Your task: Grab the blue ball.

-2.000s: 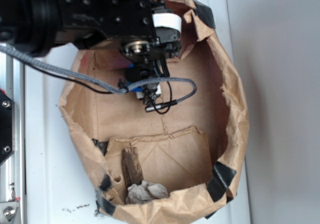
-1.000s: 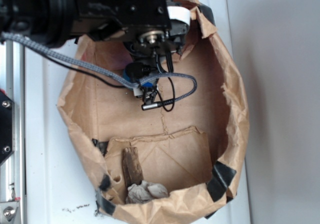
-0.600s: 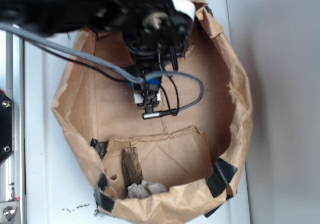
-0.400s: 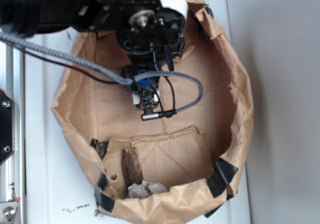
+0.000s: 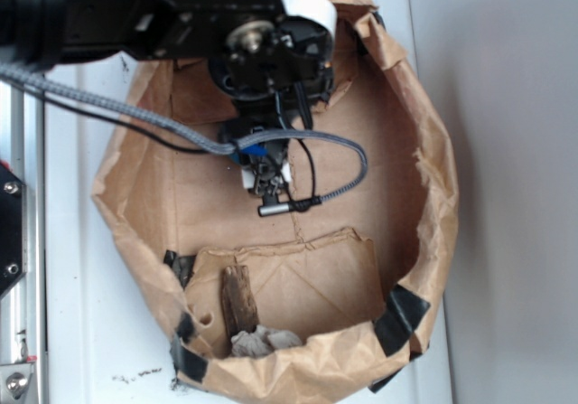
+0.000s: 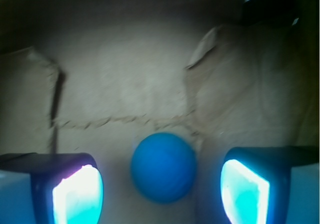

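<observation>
Hanging spread wide inside the brown paper bag [image 5: 397,178], the hand [image 6: 162,189] has its two glowing fingertip pads [image 6: 78,194] at the 8 and 4 o'clock corners of the wrist view, with nothing between them touching either one. The blue ball [image 6: 163,167] sits at 6 o'clock in that view, between the pads but clear of both, resting on the creased paper floor of the bag.

Compared with two seconds ago, the arm has swung from the 11 o'clock rim of the bag toward 12 o'clock and reached further in, and over the last half second it has nearly stopped moving. That reads as the approach being finished: the hand is now lined up with the ball centred in its gap, so what remains is probably a short descent and a squeeze.

From the exterior view the ball itself is hidden under the arm; only the grey braided cable [image 5: 348,171] loops out toward 3 o'clock. At the 6 o'clock end of the bag lie a wood scrap [image 5: 239,300] and a crumpled grey wad [image 5: 262,341], well apart from the hand. The bag stands on the white bench [image 5: 81,332].
</observation>
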Controlling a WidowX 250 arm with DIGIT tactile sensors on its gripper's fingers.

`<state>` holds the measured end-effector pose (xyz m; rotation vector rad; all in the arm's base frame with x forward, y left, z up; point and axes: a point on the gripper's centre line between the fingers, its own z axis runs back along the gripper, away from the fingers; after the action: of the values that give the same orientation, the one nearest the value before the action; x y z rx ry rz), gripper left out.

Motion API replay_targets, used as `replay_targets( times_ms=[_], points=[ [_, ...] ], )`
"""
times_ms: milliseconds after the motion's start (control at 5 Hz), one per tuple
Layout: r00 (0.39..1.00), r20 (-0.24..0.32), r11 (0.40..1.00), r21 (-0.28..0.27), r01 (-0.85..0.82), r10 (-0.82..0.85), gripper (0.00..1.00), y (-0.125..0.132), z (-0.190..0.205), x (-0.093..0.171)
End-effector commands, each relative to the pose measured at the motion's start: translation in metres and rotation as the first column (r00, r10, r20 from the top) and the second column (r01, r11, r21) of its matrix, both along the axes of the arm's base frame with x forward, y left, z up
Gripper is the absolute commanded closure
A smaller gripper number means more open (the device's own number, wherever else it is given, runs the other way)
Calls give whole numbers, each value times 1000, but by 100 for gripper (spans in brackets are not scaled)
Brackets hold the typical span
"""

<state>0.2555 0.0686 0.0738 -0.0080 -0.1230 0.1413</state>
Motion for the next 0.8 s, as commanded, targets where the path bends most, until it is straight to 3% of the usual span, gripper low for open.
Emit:
replay_targets(
  times_ms=[0, 200, 400, 600],
  points=[
    [999, 31, 995, 98, 34, -37, 0, 5, -25, 1],
    [999, 14, 986, 165, 35, -38, 0, 9, -45, 0],
    [1000, 21, 985, 171, 1, -5, 100, 10, -43, -2],
    [1000, 27, 988, 151, -17, 13, 100, 10, -36, 1]
  ],
)
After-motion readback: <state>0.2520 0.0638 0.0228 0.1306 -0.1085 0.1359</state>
